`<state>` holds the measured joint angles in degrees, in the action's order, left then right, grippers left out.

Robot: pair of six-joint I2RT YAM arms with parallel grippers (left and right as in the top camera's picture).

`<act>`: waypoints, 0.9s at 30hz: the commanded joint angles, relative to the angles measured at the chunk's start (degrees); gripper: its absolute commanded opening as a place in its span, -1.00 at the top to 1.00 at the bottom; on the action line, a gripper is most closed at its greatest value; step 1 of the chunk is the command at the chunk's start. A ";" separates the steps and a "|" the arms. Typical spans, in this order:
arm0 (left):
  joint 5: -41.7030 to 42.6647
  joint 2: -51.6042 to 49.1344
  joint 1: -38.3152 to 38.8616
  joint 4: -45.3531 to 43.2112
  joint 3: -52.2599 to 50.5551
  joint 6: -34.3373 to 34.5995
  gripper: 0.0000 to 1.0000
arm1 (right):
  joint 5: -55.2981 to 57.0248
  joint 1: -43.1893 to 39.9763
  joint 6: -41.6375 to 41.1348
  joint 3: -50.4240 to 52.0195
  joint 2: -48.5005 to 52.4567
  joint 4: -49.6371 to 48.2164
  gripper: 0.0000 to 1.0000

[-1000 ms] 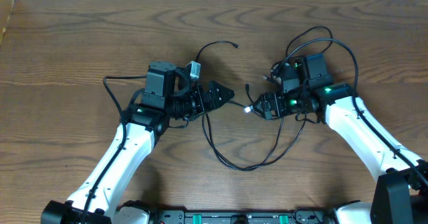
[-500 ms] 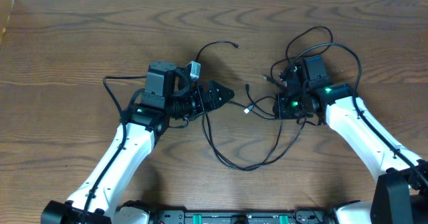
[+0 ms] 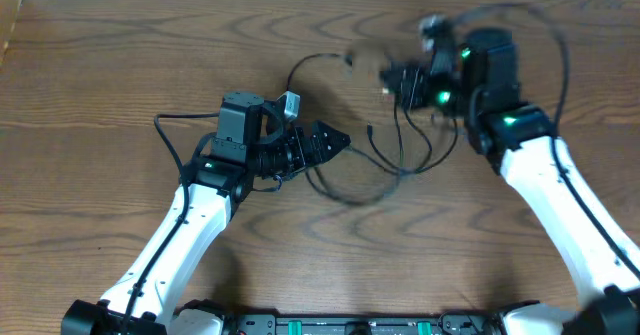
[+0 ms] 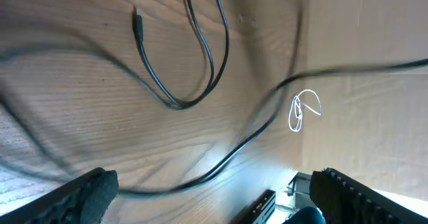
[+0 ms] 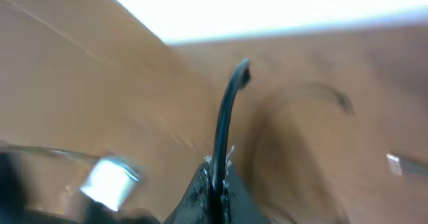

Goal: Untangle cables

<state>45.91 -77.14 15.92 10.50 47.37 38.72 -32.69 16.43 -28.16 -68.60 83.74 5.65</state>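
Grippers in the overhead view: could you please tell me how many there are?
2. The left gripper lies left of centre, open; the right gripper is nearer the far edge, right of centre, shut on a black cable. Neither is hidden.

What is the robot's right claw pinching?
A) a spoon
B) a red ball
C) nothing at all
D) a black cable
D: in the right wrist view, a thin black cable sticks up from between the closed fingertips of the right gripper.

Robot lab: wood-grain table, left arm, right arm.
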 commanded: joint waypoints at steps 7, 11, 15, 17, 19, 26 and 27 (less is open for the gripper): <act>-0.37 -0.13 0.17 0.17 -0.24 -0.76 -0.93 | 6.56 0.07 -5.20 -3.45 -10.67 -15.13 0.97; -0.37 -0.13 0.17 0.17 -0.24 -0.76 -0.93 | 12.66 0.07 -3.91 -3.45 -13.25 -14.01 0.97; -0.37 -0.13 0.17 0.17 -0.24 -0.76 -0.93 | 14.58 0.07 -3.89 -3.43 -14.14 -12.37 0.97; -0.37 -0.13 0.17 0.17 -0.24 -0.76 -0.93 | 14.58 0.07 -3.91 -3.45 -14.12 -11.98 0.97; -0.37 -0.13 0.17 0.17 -0.24 -0.76 -0.93 | 14.60 0.07 -3.91 -3.43 -14.10 -11.30 0.97; -0.37 -0.13 0.17 0.17 -0.24 -0.74 -0.93 | 18.38 0.07 -3.87 -3.43 -14.10 -7.45 0.98; -0.37 -0.13 0.17 0.17 -0.24 -0.76 -0.93 | 18.91 0.07 -3.43 -3.43 -14.10 -6.45 0.97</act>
<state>45.91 -77.14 15.92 10.50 47.37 38.72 -17.12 16.43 -32.03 -71.40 70.32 -2.07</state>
